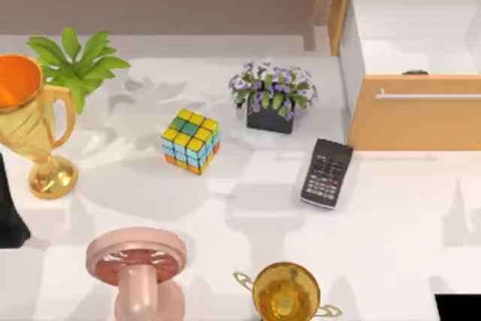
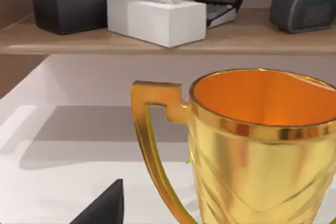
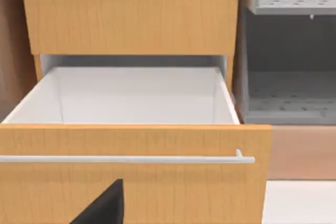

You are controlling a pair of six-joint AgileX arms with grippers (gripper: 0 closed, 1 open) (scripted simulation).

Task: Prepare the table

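My left tool near trophy, grip state unclear; swing could topple it. Drawer open, counter crowded.

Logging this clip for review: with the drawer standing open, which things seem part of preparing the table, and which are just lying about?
Likely part of the job:
table
open drawer
calculator
Rubik's cube

Probably just about:
tall gold trophy
small gold trophy
potted purple flowers
green plant
pink wheel stand
white tissue box
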